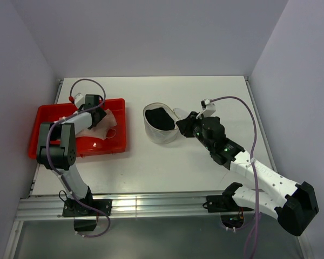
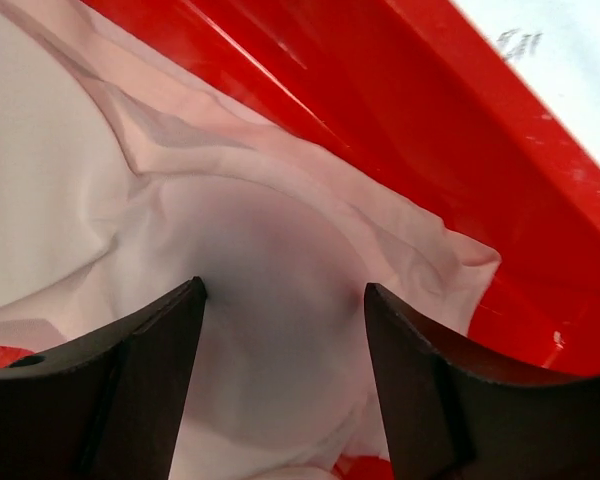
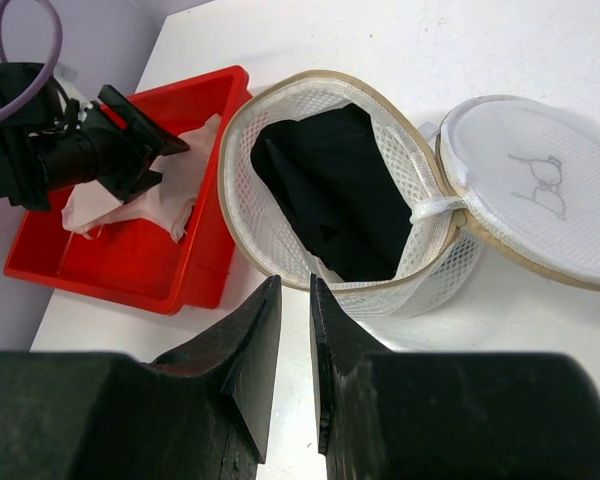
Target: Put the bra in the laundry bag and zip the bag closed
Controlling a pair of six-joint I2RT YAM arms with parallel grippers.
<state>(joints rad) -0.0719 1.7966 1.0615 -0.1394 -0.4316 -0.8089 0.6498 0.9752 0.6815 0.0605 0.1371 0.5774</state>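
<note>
The pale pink bra [image 1: 106, 120] lies in the red tray [image 1: 48, 116]. My left gripper [image 1: 99, 117] is open just above it; in the left wrist view the jaws [image 2: 285, 290] straddle a rounded cup of the bra [image 2: 270, 250] without closing on it. The laundry bag [image 1: 161, 136] of white mesh stands open mid-table with a black garment [image 1: 160, 117] inside. Its round lid [image 3: 540, 190] is flipped open to the right. My right gripper [image 1: 183, 128] is slightly open and empty, and its fingertips [image 3: 295, 285] are just short of the bag's near rim [image 3: 280, 240].
The red tray [image 3: 120, 270] stands left of the bag, a short gap between them. White walls close in the table at the left, back and right. A metal rail runs along the near edge [image 1: 151, 205].
</note>
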